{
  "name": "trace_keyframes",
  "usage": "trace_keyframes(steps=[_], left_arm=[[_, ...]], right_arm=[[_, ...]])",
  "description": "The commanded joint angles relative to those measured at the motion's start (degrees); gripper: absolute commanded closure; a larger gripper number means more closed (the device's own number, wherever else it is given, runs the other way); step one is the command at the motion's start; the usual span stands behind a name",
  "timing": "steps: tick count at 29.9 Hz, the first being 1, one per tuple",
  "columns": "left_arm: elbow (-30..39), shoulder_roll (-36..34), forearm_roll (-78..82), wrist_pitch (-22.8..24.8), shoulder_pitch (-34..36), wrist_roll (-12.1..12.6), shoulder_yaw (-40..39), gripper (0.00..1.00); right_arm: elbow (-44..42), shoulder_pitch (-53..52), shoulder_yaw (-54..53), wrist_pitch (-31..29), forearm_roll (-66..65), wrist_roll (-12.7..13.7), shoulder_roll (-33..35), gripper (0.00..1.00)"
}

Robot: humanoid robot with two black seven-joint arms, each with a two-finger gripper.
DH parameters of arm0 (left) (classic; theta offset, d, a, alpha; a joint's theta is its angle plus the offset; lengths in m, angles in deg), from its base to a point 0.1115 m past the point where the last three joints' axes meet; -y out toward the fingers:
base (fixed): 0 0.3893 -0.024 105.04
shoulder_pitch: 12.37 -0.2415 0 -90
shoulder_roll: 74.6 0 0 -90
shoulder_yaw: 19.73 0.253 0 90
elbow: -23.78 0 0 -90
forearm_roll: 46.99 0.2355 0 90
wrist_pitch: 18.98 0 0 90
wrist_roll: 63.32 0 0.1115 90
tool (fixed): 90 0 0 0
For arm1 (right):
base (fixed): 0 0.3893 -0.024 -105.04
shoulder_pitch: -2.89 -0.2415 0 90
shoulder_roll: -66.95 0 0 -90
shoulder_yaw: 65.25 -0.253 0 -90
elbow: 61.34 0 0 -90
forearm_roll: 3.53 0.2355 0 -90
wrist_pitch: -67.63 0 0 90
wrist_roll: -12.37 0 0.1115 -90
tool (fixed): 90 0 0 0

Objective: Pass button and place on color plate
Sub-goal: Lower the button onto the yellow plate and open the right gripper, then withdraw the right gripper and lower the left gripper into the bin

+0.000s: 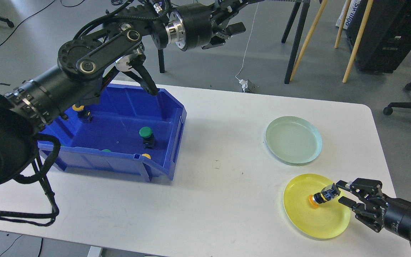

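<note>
A yellow-capped button [319, 197] lies tilted on the yellow plate [305, 221], cap down against the plate's middle. My right gripper [343, 193] is just right of it at the plate's right rim. Its jaws stand spread around the button's dark rear end without pressing it. My left gripper [242, 15] is open and empty, held high beyond the table's far edge. The blue bin [162, 167] at the left holds a green button [145, 133], a yellow button [79, 109] and others partly hidden behind its front wall.
A pale green plate [294, 140] sits on the white table behind the yellow plate. My left arm spans above the bin. Stand legs, wooden poles and a black cabinet stand on the floor beyond the table.
</note>
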Motion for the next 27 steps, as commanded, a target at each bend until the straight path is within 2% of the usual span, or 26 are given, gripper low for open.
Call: trace_keyframes(steps=[1,3,7,11,15,18,24,27], left_arm=[[-0.01,-1.97,0.09,0.0,-0.33,0.34,0.72,0.0],[0.16,-3.46,0.53,0.0,-0.68,0.43,0.99,0.0],[1.56,-7.68,5.0,0.0,-1.91,0.51,1.69,0.0],[8.32,-14.52,14.22,0.0,-2.96,0.95,5.19,0.0],[19.04,-23.14,19.69,0.0,-3.32,3.32,7.49,0.0],[24.85,-29.11,19.96,0.0,-3.06,6.31,8.1,0.0],[26.88,-36.94,29.69,0.0,-3.67,6.76,8.54,0.0],[26.88,-38.8,36.2,0.0,-7.17,6.32,8.64,0.0]], right_arm=[[0.0,-0.21,-0.09,0.0,0.17,0.05,-0.31,0.31],[0.09,-0.48,-0.18,0.0,0.26,0.05,-0.4,0.27],[0.36,-0.74,-1.84,-0.27,0.78,0.05,0.13,0.24],[0.18,-1.0,-6.23,-0.44,0.96,0.4,0.83,0.17],[-0.08,-1.0,-9.92,-0.27,0.87,0.57,1.97,0.15],[-0.78,-1.0,-12.47,-0.18,0.87,0.66,2.15,0.14],[-1.4,-1.09,-16.26,-0.18,0.96,1.63,2.24,0.14],[-1.4,-1.09,-16.7,-0.01,0.96,1.71,2.15,0.14]])
